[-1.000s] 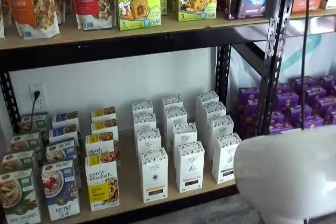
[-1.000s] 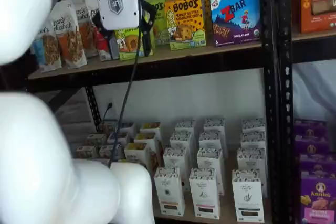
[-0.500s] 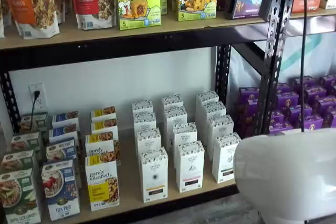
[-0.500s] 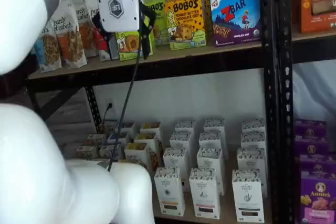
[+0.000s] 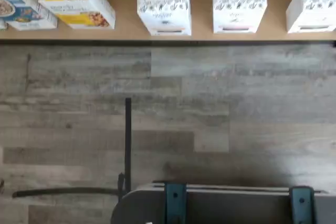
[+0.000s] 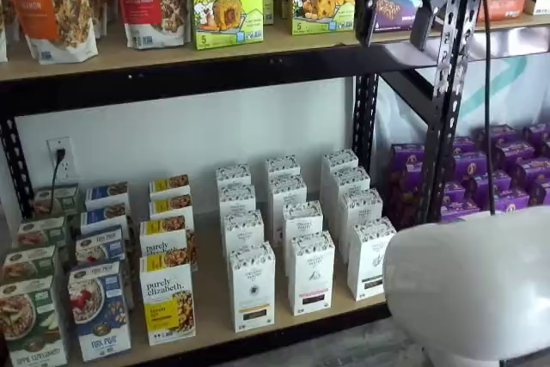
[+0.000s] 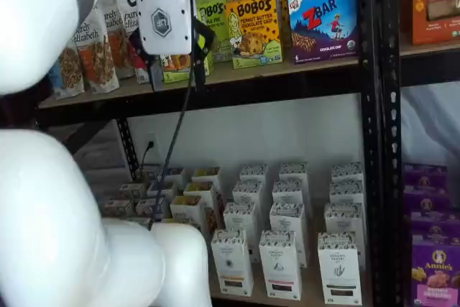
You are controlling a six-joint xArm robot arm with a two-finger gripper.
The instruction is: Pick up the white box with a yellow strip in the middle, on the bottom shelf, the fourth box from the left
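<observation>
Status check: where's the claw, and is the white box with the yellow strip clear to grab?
Claw open, empty, high by the upper shelf. White box untouched at the front of the bottom shelf. Granola box close beside it; nothing in front.

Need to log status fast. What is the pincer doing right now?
Pincer: open, holding nothing, up by the top shelf.

the white box (image 6: 252, 286) stands front on the bottom shelf (image 6: 215, 320), right of the granola box (image 6: 168, 298).

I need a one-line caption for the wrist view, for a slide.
Looking down: white box at the front edge of the bottom shelf, grey plank floor below.
</observation>
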